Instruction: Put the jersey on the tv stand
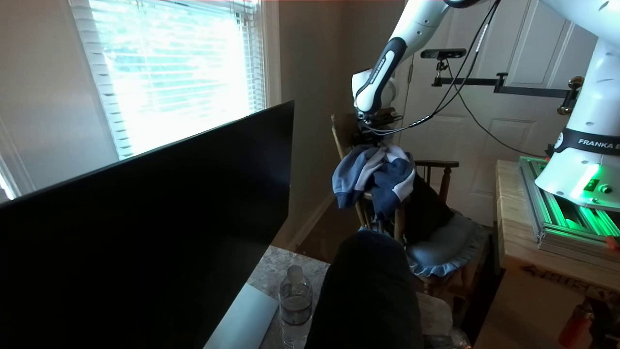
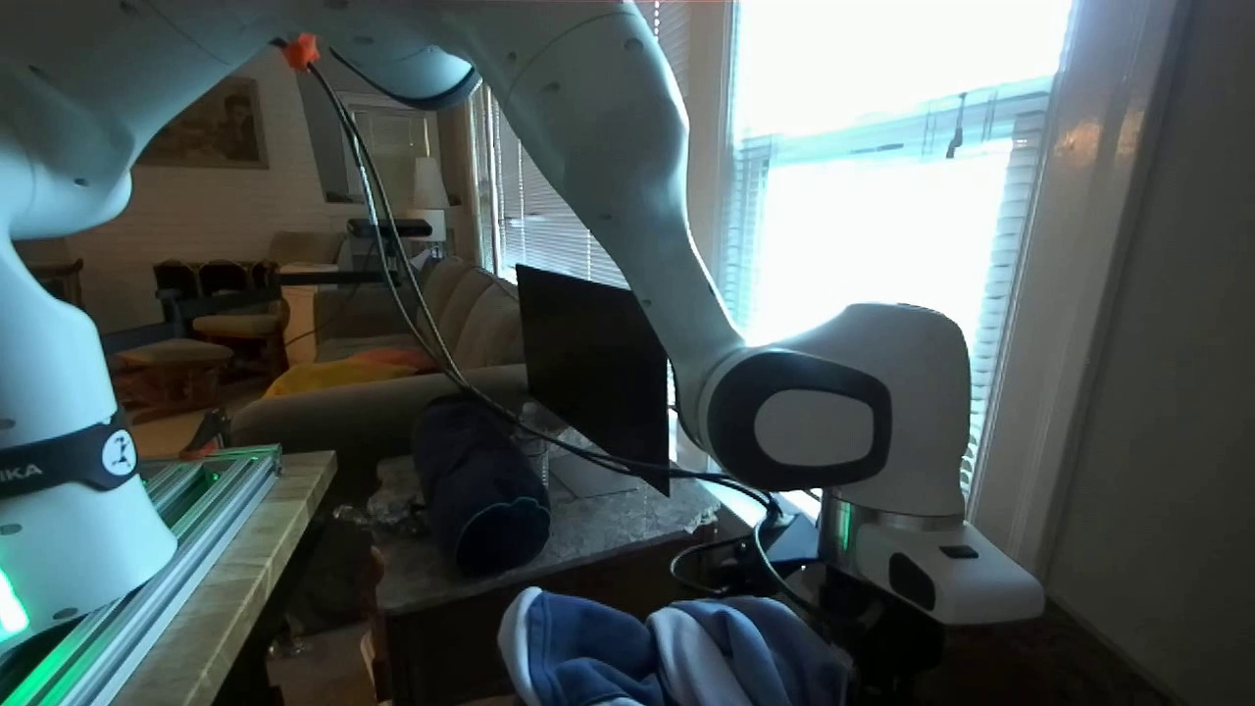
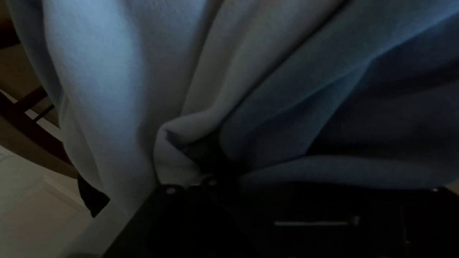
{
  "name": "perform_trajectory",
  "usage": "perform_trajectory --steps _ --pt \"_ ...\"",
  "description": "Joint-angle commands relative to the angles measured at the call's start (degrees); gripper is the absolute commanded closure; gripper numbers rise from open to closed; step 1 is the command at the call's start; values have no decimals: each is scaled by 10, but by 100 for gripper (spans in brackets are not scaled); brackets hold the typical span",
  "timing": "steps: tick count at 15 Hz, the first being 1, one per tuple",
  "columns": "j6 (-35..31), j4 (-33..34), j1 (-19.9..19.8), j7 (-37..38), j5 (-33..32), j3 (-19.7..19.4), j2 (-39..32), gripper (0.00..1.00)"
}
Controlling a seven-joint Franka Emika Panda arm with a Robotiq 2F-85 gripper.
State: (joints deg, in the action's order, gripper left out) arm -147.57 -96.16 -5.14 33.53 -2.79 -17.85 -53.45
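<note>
Blown-out window [image 1: 179, 72], dim wrist view

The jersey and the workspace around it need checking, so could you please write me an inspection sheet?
Surface: tv stand, grey marbled top, partly covered.
Job's things: jersey bunched, hanging at the gripper, not yet on the tv stand; contact with the wooden chair unclear.
Clutter: bottle, silver panel and dark roll on the tv stand; black screen, foot hidden.
Gripper: closing on the jersey's gathered cloth.
Cables: black cables loop down toward the gripper.
Surroundings: bright window, white door, sofa.
</note>
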Motion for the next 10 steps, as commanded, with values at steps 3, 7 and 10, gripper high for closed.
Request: perform_trajectory --steps 3,7,10 --pt "12 -83 30 -53 -11 -23 77 76" --pt "26 -153 43 -104 -35 -44 150 99" --pt "50 -204 33 -161 -56 -44 217 98"
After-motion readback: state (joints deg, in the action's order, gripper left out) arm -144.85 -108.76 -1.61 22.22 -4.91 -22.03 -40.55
